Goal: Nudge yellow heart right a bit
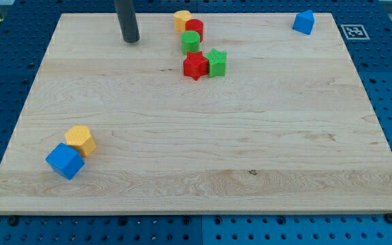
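Upright, my tip (131, 39) left of yellow heart (182, 19)

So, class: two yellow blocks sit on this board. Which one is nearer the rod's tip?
The yellow block at the view's top, touching the red cylinder. It's right of my tip; the other yellow block sits bottom-left.

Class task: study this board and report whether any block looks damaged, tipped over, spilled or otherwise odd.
Nothing stands out. Every block sits flat and whole on the wooden board. The yellow heart touches the red cylinder near the view's top; my tip rests to the heart's left, touching no block.
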Robot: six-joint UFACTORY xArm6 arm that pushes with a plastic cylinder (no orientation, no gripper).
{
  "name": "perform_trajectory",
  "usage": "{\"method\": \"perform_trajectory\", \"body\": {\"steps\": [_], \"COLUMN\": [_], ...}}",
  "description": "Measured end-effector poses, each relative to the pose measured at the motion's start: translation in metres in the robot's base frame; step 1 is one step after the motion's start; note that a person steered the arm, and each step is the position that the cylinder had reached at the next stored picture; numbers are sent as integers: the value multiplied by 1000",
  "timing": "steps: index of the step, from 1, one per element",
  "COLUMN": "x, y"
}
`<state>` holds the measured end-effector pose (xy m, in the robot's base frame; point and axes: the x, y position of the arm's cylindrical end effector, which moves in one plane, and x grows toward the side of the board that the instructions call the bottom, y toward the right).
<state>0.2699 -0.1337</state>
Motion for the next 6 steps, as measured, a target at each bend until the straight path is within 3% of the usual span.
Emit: {"method": "perform_trajectory", "body": {"steps": [2, 3, 6], "x": [-1, -33, -63], "y": [5, 22, 114]}}
